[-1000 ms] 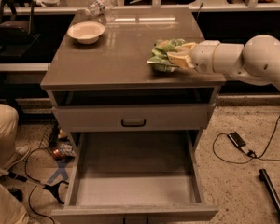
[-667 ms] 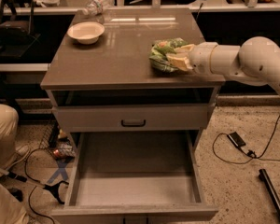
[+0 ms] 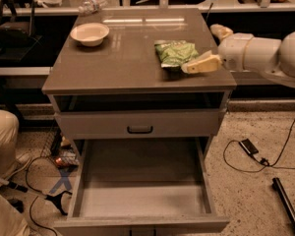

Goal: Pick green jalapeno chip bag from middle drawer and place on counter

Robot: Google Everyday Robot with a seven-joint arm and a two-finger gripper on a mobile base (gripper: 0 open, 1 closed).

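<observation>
Camera view: lowest in the frame, one middle drawer [image 3: 142,203] stands pulled out. Above it sits one shallower drawer front [image 3: 88,124] with a black handle. On the table [image 3: 113,68] lies one green jalapeno chip bag [image 3: 176,53], right of centre. The gripper [image 3: 201,48] is at the bag's right edge, its two fingers [image 3: 204,64] spread apart, gripping nothing. Farther back, upper left: one white bowl [image 3: 90,33], then one water bottle [image 3: 93,4]

One high view from in front of the cabinet.
We looked down from in front, fairly near, facing the desk [image 3: 128,68], with the middle drawer [image 3: 142,200] pulled out toward us at the lower edge; the claw [image 3: 198,49] hung at the frame's right over the desk, fingers apart.
</observation>
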